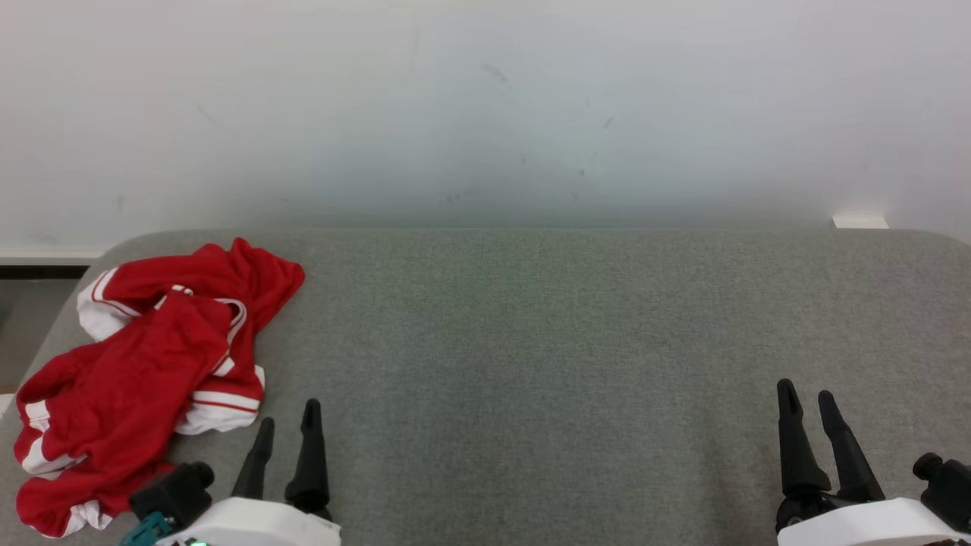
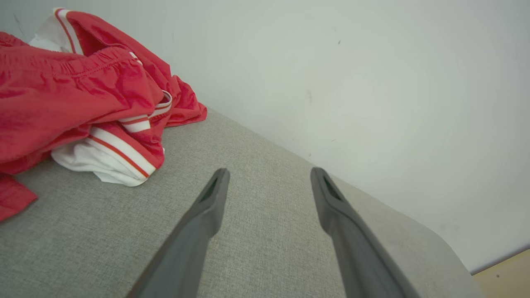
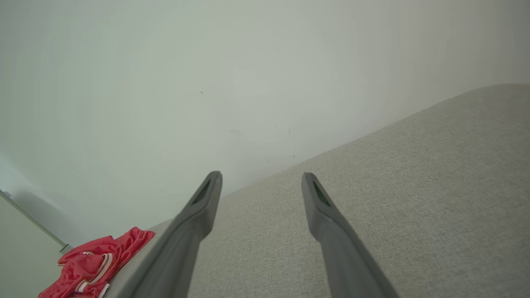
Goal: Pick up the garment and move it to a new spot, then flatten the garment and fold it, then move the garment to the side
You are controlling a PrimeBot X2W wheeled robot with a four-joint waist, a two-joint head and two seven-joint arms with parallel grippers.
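A crumpled red garment [image 1: 152,364] with white bands lies in a heap at the left end of the grey cloth-covered table [image 1: 531,364]. My left gripper [image 1: 288,417] stands open just right of the heap's near corner, nothing between its fingers. In the left wrist view the garment [image 2: 74,95] lies up and to the left of the open left gripper [image 2: 269,174]. My right gripper [image 1: 806,394] is open at the table's right front, far from the cloth. The right wrist view has the garment [image 3: 95,260] small at the lower left, beyond the open right gripper [image 3: 261,176].
A pale wall [image 1: 485,114] rises right behind the table's far edge. The table's left edge runs close beside the heap, with floor [image 1: 23,326] beyond it. A small white block [image 1: 859,221] sits at the far right edge.
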